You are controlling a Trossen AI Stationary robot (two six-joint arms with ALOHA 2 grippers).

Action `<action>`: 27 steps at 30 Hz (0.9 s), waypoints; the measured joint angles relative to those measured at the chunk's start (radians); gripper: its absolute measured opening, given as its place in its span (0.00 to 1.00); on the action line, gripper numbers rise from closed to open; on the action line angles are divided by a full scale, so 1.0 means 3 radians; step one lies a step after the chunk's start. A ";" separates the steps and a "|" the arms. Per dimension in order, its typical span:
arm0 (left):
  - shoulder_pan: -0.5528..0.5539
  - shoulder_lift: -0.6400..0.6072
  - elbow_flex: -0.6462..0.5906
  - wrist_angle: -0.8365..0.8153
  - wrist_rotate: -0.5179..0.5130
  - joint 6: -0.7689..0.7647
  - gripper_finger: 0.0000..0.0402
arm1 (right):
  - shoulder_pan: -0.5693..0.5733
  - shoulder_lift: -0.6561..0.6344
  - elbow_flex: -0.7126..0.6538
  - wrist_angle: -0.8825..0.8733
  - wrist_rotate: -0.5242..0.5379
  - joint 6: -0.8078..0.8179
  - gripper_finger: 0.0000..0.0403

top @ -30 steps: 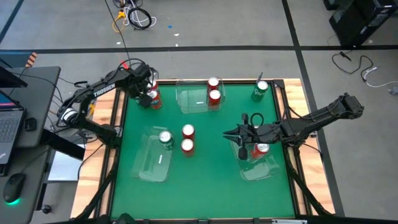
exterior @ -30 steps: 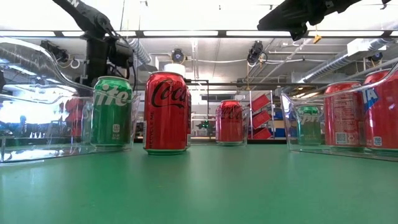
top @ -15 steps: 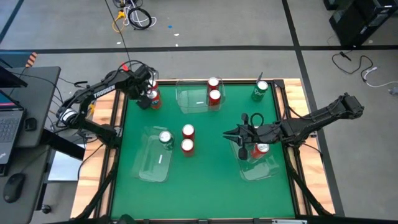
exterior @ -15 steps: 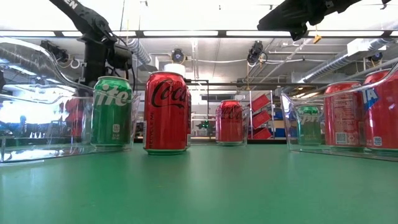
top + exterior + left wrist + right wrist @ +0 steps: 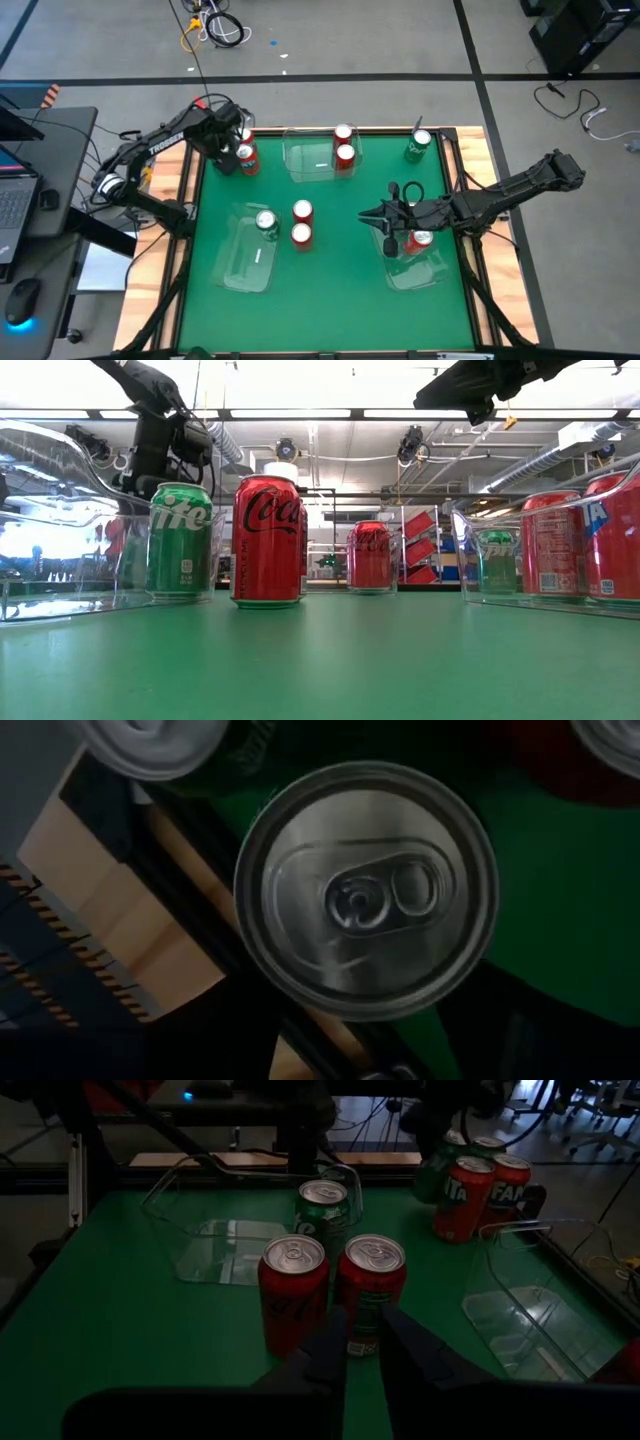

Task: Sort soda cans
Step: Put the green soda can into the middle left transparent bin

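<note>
My left gripper (image 5: 236, 157) stands at the table's far left corner, pointing steeply down over a green soda can (image 5: 248, 155), closing on it. That can's silver top (image 5: 365, 890) fills the left wrist view. Another green can (image 5: 440, 1170) and a red one (image 5: 512, 1180) stand beside it. My right gripper (image 5: 367, 215) hovers shut and empty over the table's right middle, facing two red cans (image 5: 301, 222) that stand on the green mat. My left gripper comes at the green can from above, pointing steeply down, with the can upright and its top (image 5: 365, 890) straight below the wrist. The fingers on the can's sides do not show. Whether the can's base is clear of the mat I cannot tell.
Three clear trays lie on the mat: a far middle one (image 5: 305, 162) with two red cans (image 5: 345, 155), a near left one (image 5: 245, 260) with a green can (image 5: 266, 222), a right one (image 5: 425, 272) with a red can (image 5: 418, 240). A green can (image 5: 420, 145) stands far right.
My left gripper has risen a little at the far left corner and tipped slightly. My right arm has kept still.
</note>
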 joint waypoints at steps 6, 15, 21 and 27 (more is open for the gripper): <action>-0.0003 -0.0010 0.0166 -0.0119 -0.0023 -0.0066 0.44 | 0.0000 0.0000 0.0000 0.0000 0.0000 0.0001 0.13; -0.0003 -0.0009 0.0146 -0.0027 0.0068 -0.0065 0.23 | 0.0006 -0.0001 0.0001 0.0000 -0.0009 0.0002 0.12; -0.0009 -0.0009 0.0146 -0.0015 0.0244 -0.0001 0.22 | 0.0006 -0.0001 0.0001 0.0000 -0.0010 0.0009 0.13; -0.0009 -0.0009 -0.0020 -0.0033 0.0256 -0.0063 0.22 | 0.0006 -0.0001 0.0000 0.0000 -0.0011 0.0010 0.13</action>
